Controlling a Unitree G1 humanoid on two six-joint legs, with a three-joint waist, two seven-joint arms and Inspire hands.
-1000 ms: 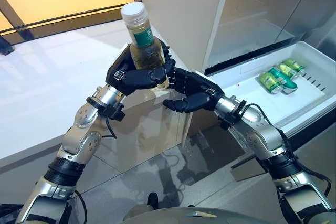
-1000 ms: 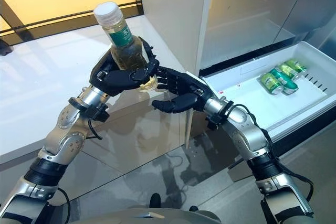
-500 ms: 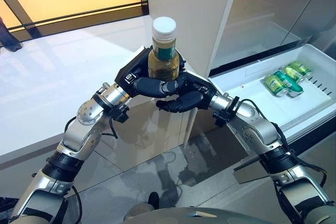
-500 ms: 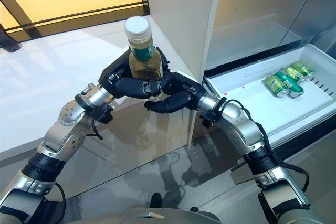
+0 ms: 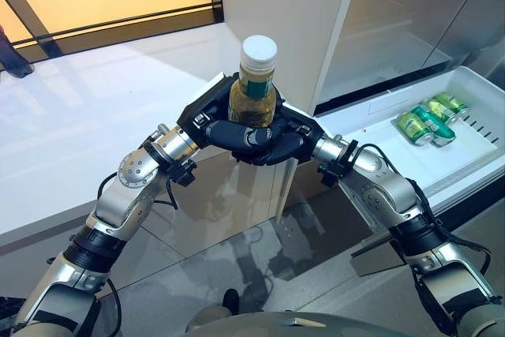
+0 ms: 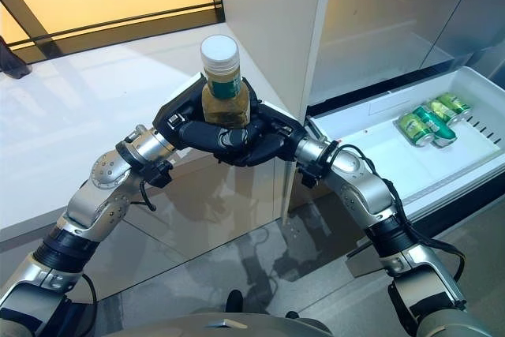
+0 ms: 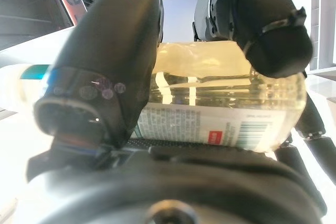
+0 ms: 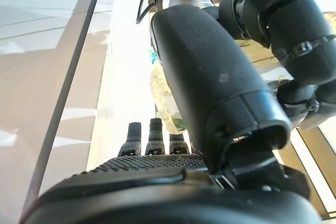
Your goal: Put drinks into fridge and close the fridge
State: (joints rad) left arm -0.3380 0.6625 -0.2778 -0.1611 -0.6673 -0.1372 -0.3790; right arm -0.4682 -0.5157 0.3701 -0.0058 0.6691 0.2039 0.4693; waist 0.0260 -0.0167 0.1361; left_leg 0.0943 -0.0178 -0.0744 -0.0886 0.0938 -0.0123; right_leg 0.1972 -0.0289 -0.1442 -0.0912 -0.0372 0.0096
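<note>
A clear bottle (image 5: 254,88) of yellowish drink, with a white cap and a green label, stands upright in the air in front of the fridge's white side panel (image 5: 276,5). My left hand (image 5: 207,118) is shut round its lower body from the left. My right hand (image 5: 290,138) reaches, still open, round the same bottle from the right and below, its fingers meshing with the left's. The left wrist view shows the bottle (image 7: 220,103) pressed between thumb and curled fingers. In the right wrist view the bottle (image 8: 160,85) shows past the thumb.
The fridge's white drawer (image 5: 473,76) stands pulled out at the right, with green cans (image 5: 426,116) lying in it. A smooth grey panel is behind it. A white counter (image 5: 79,132) stretches to the left. Grey floor lies below.
The bottle has moved right and turned upright. My right hand has come to its base, still open, where earlier it only hovered beside the left hand.
</note>
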